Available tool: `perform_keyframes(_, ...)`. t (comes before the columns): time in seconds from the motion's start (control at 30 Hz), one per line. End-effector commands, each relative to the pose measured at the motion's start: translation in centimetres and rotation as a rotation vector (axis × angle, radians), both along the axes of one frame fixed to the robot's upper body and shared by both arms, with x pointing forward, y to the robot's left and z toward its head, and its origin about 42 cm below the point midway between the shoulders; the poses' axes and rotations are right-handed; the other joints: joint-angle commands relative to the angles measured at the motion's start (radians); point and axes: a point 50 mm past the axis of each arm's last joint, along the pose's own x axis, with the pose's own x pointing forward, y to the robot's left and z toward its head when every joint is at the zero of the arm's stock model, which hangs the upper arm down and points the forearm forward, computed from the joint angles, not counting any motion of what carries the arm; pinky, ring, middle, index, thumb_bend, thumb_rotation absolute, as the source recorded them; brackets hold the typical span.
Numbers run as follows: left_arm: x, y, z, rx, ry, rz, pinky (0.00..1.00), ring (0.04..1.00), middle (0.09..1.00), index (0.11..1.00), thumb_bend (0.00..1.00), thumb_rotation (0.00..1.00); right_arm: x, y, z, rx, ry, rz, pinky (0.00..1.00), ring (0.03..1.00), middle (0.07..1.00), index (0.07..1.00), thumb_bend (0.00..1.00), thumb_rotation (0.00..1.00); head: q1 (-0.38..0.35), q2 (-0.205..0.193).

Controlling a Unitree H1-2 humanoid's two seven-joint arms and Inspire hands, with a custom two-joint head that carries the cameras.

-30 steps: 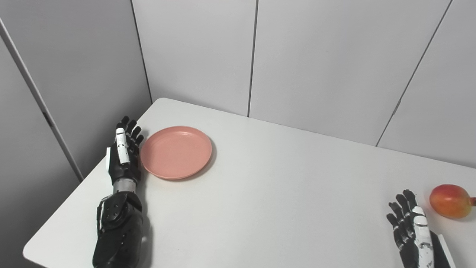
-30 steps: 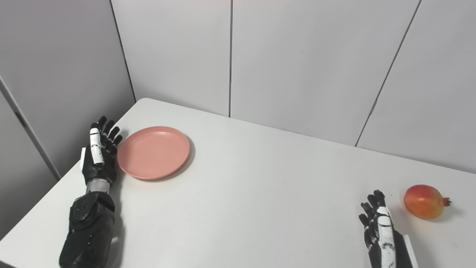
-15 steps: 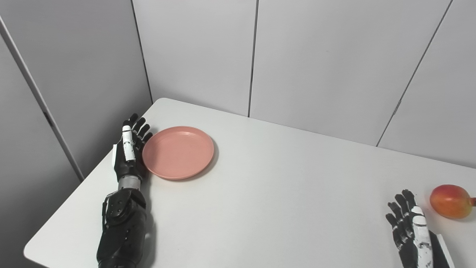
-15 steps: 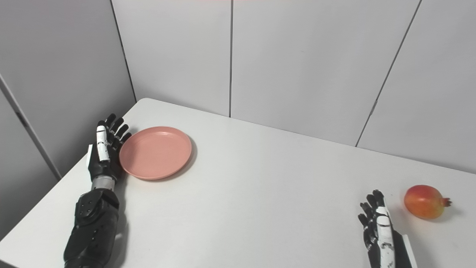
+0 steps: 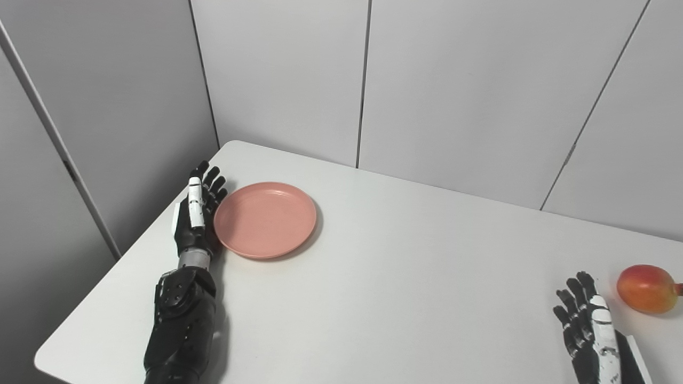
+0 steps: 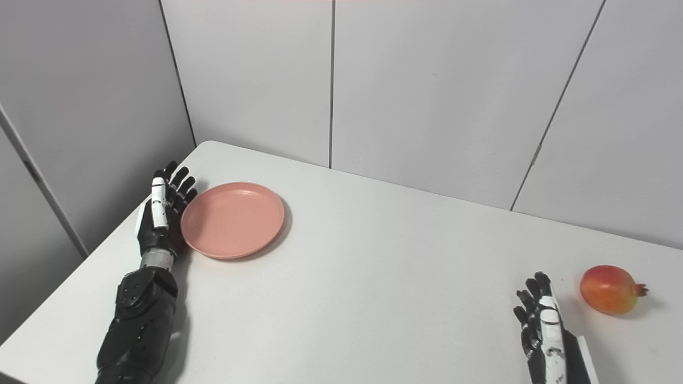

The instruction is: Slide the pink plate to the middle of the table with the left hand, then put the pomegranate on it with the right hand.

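The pink plate (image 5: 265, 219) lies flat on the left part of the white table (image 5: 405, 277). My left hand (image 5: 196, 213) stands on edge against the plate's left rim, open, fingers straight and pointing away from me. A red-orange pomegranate (image 6: 609, 289) rests at the table's far right. Just left of the fruit and nearer to me, my right hand (image 6: 540, 320) is open with fingers spread, a short gap away from it and holding nothing.
Grey wall panels (image 5: 368, 80) close off the table's back and left sides. The table's left edge (image 5: 128, 256) runs close beside my left forearm (image 5: 181, 325). A wide bare stretch of tabletop lies between the plate and the pomegranate.
My left hand has moved right and slightly forward, pushing the plate a short way to the right. The right hand and the pomegranate have stayed put.
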Motion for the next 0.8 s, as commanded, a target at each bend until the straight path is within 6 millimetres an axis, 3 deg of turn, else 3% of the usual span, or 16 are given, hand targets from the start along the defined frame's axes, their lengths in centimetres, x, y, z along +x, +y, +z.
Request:
perform_keyframes(0.0, 0.4, -1.0, -0.8, -0.029, 0.032, -0.039, 0.97, 0.942, 0.938, 0.920, 0.38, 1.00, 0.4, 0.2, 1.5, -0.004, -0.071, 0.005, 1.00, 1.000, 1.000, 1.000, 0.16, 1.00, 0.001, 0.001)
perform_keyframes(0.2, 0.7, -2.0, -0.7, -0.017, 0.053, -0.058, 0.98, 0.943, 0.943, 0.925, 0.36, 1.00, 0.4, 0.3, 1.5, 0.004, -0.068, 0.004, 1.00, 1.000, 1.000, 1.000, 0.15, 1.00, -0.005, 0.006)
perform_keyframes(0.4, 1.1, -2.8, -0.9, -0.022, 0.074, -0.073, 0.95, 0.916, 0.908, 0.872, 0.37, 1.00, 0.4, 0.4, 1.5, 0.006, -0.057, 0.003, 1.00, 1.000, 1.000, 1.000, 0.17, 1.00, -0.012, 0.010)
perform_keyframes(0.77, 1.3, -4.0, -1.4, -0.034, 0.086, -0.132, 0.95, 0.917, 0.917, 0.895, 0.39, 1.00, 0.4, 0.6, 1.4, -0.003, -0.068, 0.013, 1.00, 1.000, 1.000, 1.000, 0.18, 1.00, -0.034, 0.024)
